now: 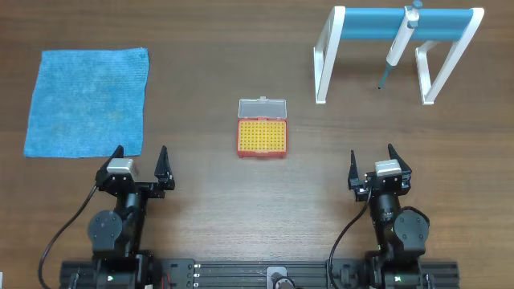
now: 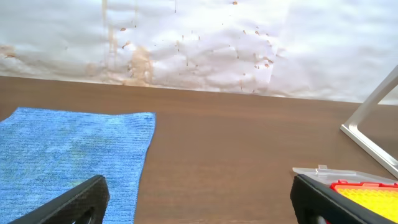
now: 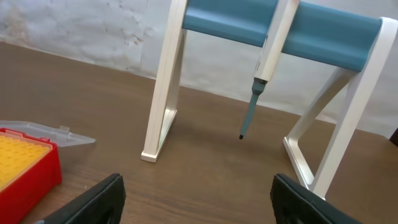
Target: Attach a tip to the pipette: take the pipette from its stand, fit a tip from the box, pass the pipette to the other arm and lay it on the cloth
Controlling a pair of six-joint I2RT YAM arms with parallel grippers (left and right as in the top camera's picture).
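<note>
Both arms sit low in the top view. The left gripper at lower left and the right gripper at lower right both have their fingers spread wide, and neither holds anything.

**Risks, as I judge them**
- The slim white pipette with a dark teal nose hangs by its head from the blue round bar of the white-legged stand, at the upper right. If I pull it off at an angle, it may snag on the bar and drag or tip the stand, which looks light.
- If I grip the pipette on its narrow lower shaft, it may swing or slip.
- The red tip box with yellow rack and clear hinged lid stands loose at the centre of the brown wooden table. An off-centre press could shove the box aside or seat a tip crooked.
- The handover is the likeliest point for a drop.

**Condition of the pipette**
- It leans slightly on the bar, with its nose clear of the table between the stand's legs.
- No tip is fitted.

The square blue towelling cloth lies flat at the upper left, well apart from the pipette.
</note>
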